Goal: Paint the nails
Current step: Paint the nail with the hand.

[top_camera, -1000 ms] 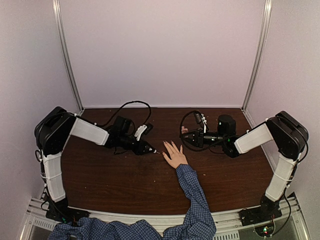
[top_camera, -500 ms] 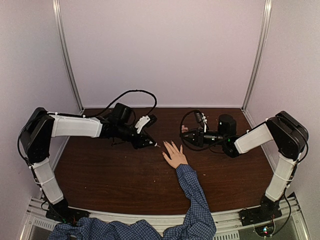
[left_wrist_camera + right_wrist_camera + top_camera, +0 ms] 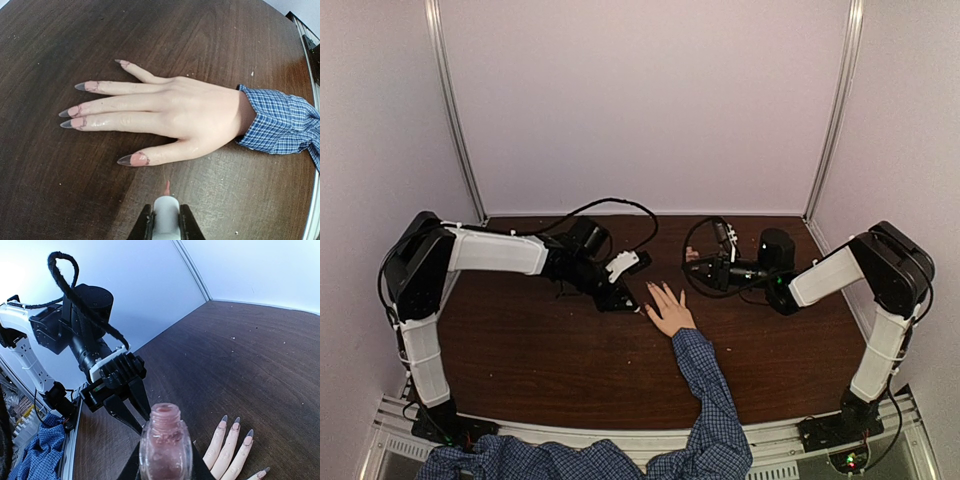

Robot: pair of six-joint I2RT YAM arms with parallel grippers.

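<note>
**Concealed or truncated items**
- The left gripper (image 3: 166, 226) shows only as two black finger tips at the lower edge of the left wrist view. The rest is cut off.
- The right gripper (image 3: 165, 469) is largely hidden behind what it holds and is cropped by the lower edge of the right wrist view.
- Whether the brush bristles touch the worktop cannot be determined.
- In the right wrist view only four fingertips of the hand are visible, below and to the right of the right gripper. The palm is out of frame.
- In the top view the held items are too small to resolve.

**Gripper state**
- The left gripper is clamped on a white cylindrical plastic cap (image 3: 166, 216). A short brush with a pink tip (image 3: 166, 188) projects from the cap, directly ahead of the gripper.
- The right gripper is clamped on a small clear glass bottle of pink polish (image 3: 166, 442). The bottle stands upright and its round neck is uncapped.

**Task item location**
- The nails (image 3: 131, 160) are long, pointed and grey-tipped, with uneven pink patches near their bases.
- They tip a light-skinned, smooth, slightly glossy hand (image 3: 195, 117) lying flat, palm down, just ahead of the left gripper.
- The thumb is nearest the brush tip, with a visible gap. The thumb nail lies ahead and to the left.

**Materials**
- The worktop (image 3: 75, 30) is dark brown with a fine wood grain.
- The cuff is a blue-and-white checked fabric sleeve (image 3: 280, 120).
</note>
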